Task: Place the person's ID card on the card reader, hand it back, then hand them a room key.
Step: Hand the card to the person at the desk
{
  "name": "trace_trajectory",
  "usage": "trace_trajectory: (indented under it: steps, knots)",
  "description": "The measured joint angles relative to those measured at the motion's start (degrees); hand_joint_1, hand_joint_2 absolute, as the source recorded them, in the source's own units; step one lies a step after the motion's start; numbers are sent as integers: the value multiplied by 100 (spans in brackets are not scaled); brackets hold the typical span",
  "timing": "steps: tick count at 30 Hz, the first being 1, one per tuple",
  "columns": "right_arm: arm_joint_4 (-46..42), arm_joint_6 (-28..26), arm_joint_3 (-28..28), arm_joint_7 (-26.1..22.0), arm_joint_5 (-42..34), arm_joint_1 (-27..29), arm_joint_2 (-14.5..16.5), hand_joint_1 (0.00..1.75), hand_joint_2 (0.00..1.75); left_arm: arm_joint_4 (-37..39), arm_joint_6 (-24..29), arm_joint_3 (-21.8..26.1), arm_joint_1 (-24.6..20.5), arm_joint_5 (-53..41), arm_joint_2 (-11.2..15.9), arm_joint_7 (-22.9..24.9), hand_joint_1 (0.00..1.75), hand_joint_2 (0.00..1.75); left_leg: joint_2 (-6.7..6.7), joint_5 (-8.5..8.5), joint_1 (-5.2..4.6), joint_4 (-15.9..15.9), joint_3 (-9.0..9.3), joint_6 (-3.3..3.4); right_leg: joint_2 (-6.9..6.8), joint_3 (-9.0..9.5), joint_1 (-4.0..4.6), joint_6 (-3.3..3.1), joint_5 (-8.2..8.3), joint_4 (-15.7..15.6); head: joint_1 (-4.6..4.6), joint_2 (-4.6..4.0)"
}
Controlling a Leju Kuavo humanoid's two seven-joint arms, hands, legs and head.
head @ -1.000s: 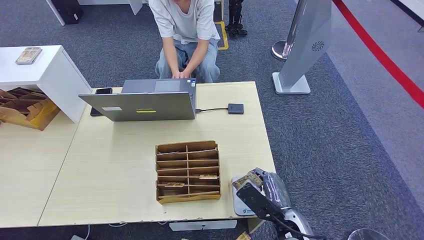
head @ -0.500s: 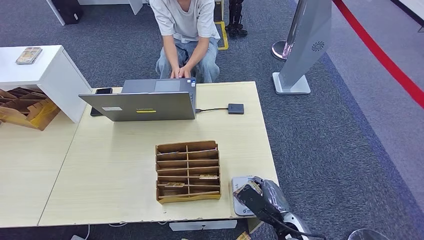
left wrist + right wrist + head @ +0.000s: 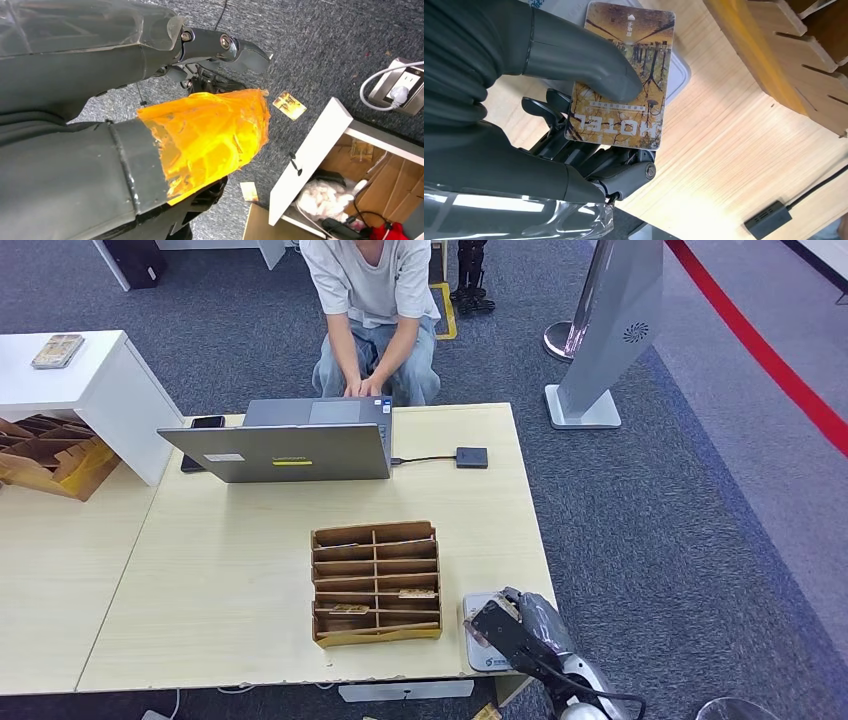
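Here the right hand [image 3: 574, 130] holds the card [image 3: 624, 75] tight, thumb on top and fingers under it, just over the white card reader [image 3: 478, 640] by the brown box [image 3: 376, 582]. The left hand's [image 3: 200, 135] fingers sit open.

Card [image 3: 624, 80]: yellow-brown, printed with bare trees and the word HOTEL; you see it pinched flat under the right hand's [image 3: 569, 100] thumb, over the card reader.

Card reader [image 3: 478, 648]: flat white pad with rounded corners, lying at the table's [image 3: 230, 580] front right corner, just beside the wooden card rack [image 3: 376, 580].
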Motion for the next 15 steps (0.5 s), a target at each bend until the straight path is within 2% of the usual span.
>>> trace_trajectory:
  steps: [15]
  knots:
    - [540, -119, -10, 155, 339, -248, 125, 175, 175, 0, 30, 0, -13, -208, -12, 69, 0, 0, 0, 0, 0, 0, 2, 0, 0, 1, 0, 0, 0, 0, -1, 0]
